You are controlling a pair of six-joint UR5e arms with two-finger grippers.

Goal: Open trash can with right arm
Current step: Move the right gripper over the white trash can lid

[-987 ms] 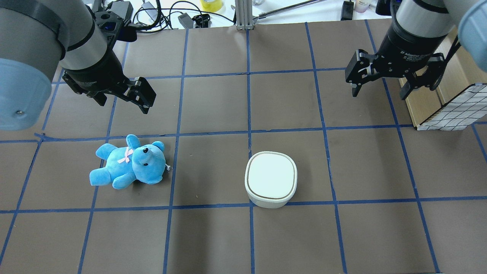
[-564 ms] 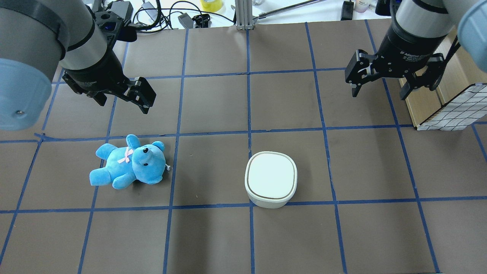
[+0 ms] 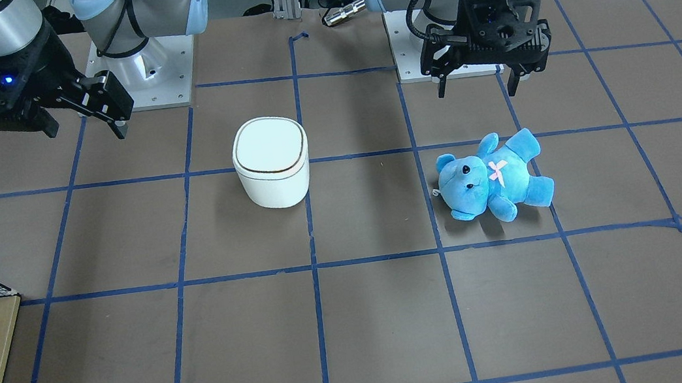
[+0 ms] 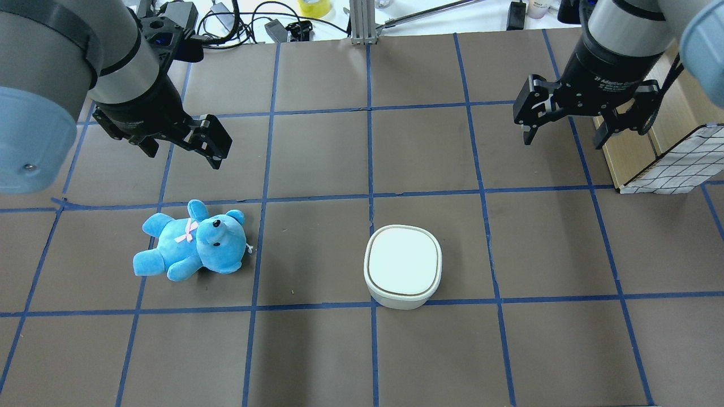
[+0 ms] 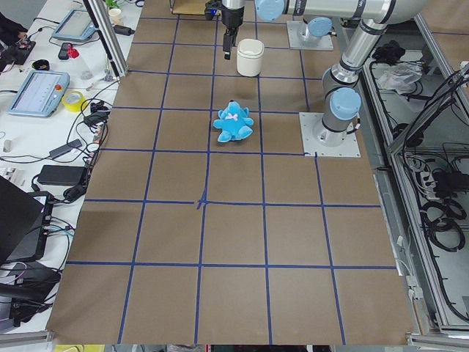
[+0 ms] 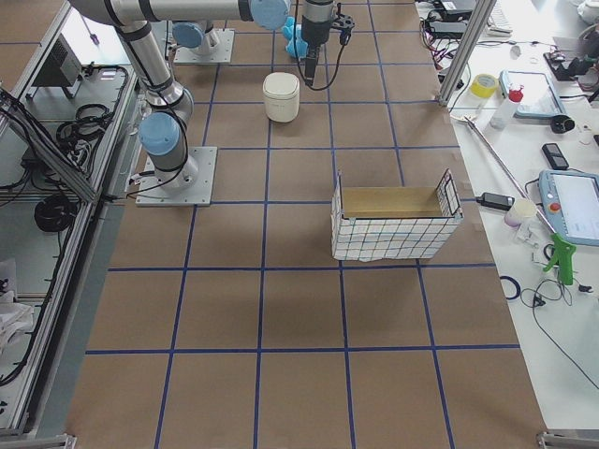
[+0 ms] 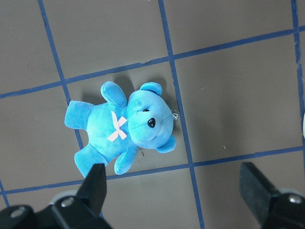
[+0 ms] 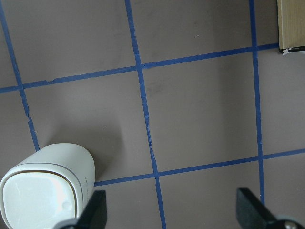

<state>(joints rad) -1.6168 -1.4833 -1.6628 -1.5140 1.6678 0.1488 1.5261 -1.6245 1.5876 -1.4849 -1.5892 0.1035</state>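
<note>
The white trash can [image 4: 403, 265] stands lid shut on the brown mat, right of centre; it also shows in the front view [image 3: 270, 154] and at the lower left of the right wrist view [image 8: 43, 191]. My right gripper [image 4: 563, 138] is open and empty, hovering high, far behind and to the right of the can; in the front view [image 3: 86, 129] it carries a blue light. My left gripper [image 4: 185, 157] is open and empty above the mat, behind the blue teddy [image 4: 192, 249]. The left wrist view shows the teddy [image 7: 124, 126] beyond the open fingers.
A wire-mesh crate with a wooden box [image 4: 667, 164] stands at the table's right edge, close beside my right gripper; it also shows in the right side view [image 6: 393, 224]. Cables and tools [image 4: 243, 22] lie on the bench beyond the mat's far edge.
My right gripper has only just begun to close. The left arm, the trash can and the teddy have not moved.
</note>
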